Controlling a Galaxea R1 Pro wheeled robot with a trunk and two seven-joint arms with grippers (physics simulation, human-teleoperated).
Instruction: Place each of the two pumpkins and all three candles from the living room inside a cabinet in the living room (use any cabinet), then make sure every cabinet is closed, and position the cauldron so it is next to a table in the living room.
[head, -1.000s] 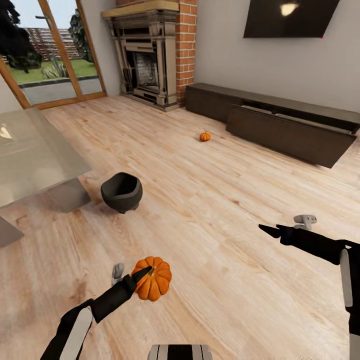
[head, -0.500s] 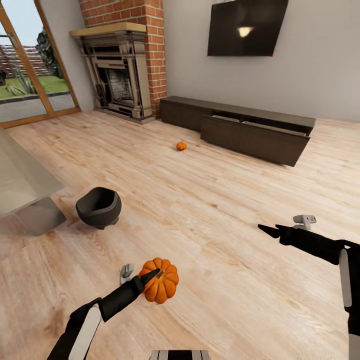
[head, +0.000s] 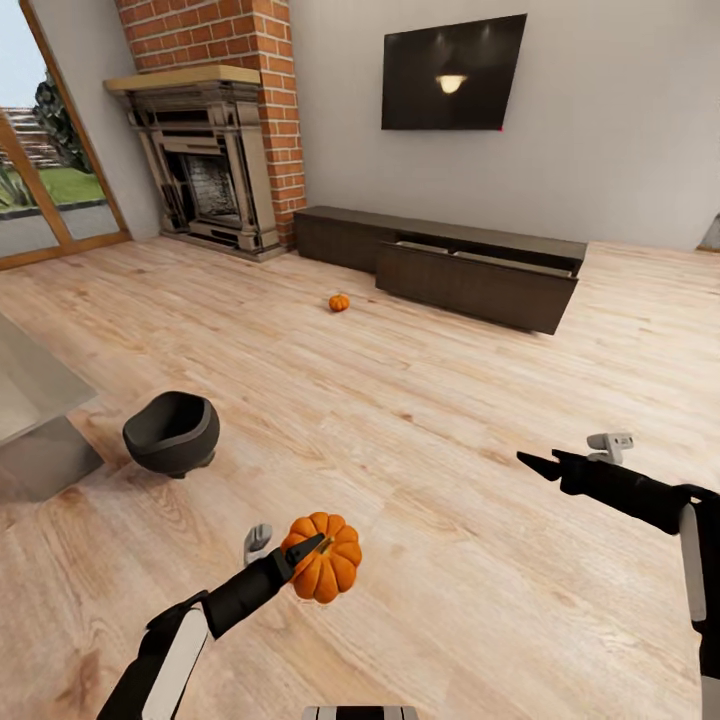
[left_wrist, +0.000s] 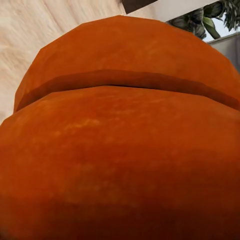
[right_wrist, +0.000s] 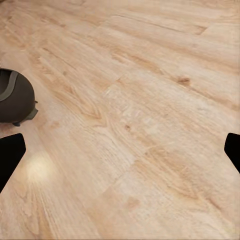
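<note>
- A pale wooden plank floor (head: 420, 420) runs through the room; a brick-backed fireplace (head: 205, 160) stands at upper left of the head view and a dark wall-mounted television (head: 452, 72) at upper centre.
- Below the television, the long, low, dark brown wooden cabinet (head: 450, 262) lines the wall, its wide right front pulled out.
- A small bright orange ribbed pumpkin (head: 339, 302) lies on the floor just before the cabinet.
- The black round-bellied cauldron (head: 172, 432) sits at middle left, near a grey table (head: 35, 420) at the frame's left edge.
- The left gripper (head: 305, 548), at lower centre, grips a second orange pumpkin (head: 326, 571) off the floor.
- The right gripper (head: 530, 462), at lower right, is spread wide and empty, well apart from both pumpkins.
</note>
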